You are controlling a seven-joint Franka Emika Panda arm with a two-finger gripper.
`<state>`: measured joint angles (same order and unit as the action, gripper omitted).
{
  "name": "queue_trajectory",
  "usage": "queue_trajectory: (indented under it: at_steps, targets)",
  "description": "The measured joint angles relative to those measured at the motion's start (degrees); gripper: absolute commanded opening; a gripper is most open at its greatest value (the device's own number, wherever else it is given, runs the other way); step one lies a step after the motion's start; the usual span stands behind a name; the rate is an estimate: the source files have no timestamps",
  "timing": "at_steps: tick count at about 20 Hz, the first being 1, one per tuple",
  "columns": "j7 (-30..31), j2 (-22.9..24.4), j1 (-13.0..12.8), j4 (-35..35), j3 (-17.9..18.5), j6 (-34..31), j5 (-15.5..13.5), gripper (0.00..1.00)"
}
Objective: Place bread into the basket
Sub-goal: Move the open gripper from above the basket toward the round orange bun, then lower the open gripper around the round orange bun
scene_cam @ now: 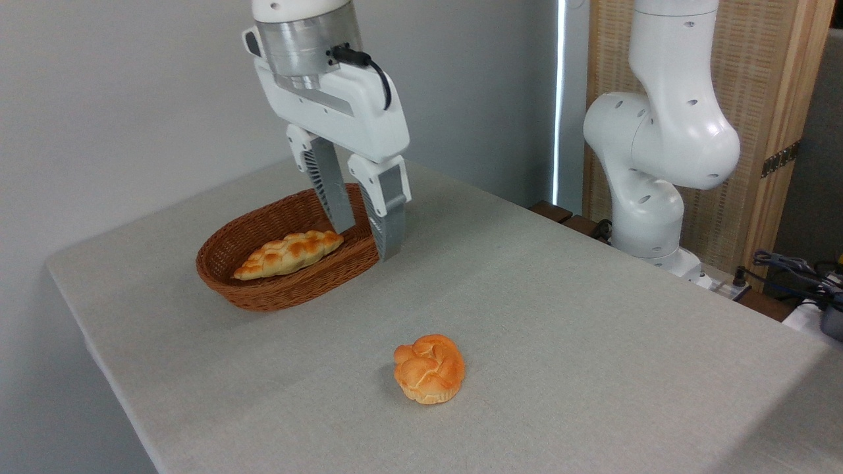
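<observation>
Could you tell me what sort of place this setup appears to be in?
Probably a robotics lab or test room: a robot arm mounted beside a cloth-covered table, loose cables at the right, and bare grey walls.

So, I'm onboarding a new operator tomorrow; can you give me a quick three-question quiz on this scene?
1. True or false: the round bun already lies inside the basket.
2. What lies in the basket now? A) a long braided loaf B) a banana C) nothing
3. Fill in: the end effector hangs over the basket's right end with its fingers ____ and nothing between them.

Key: 1. False, it sits on the table, nearer the camera than the basket. 2. A, the braided loaf. 3. Apart (open).
</observation>
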<state>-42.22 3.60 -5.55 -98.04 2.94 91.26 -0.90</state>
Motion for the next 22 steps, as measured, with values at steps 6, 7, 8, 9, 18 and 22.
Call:
queue_trajectory:
  at_steps: [6, 7, 8, 9, 18, 22]
  targets:
    - [-3.97, 6.80, 0.02, -11.66, 2.65, 10.01, -0.01, 1.00]
    - [-4.13, 7.69, 0.02, -14.04, 2.91, 12.70, -0.02, 1.00]
    - [-4.21, 8.51, 0.01, -16.69, 2.96, 15.63, -0.03, 1.00]
    - [-4.22, 9.23, -0.06, -19.39, 2.96, 18.58, -0.04, 1.00]
    - [-4.25, 11.17, -0.70, -31.78, 2.94, 31.38, -0.06, 1.00]
    - [-4.25, 11.49, -1.28, -34.08, 2.94, 35.06, -0.05, 1.00]
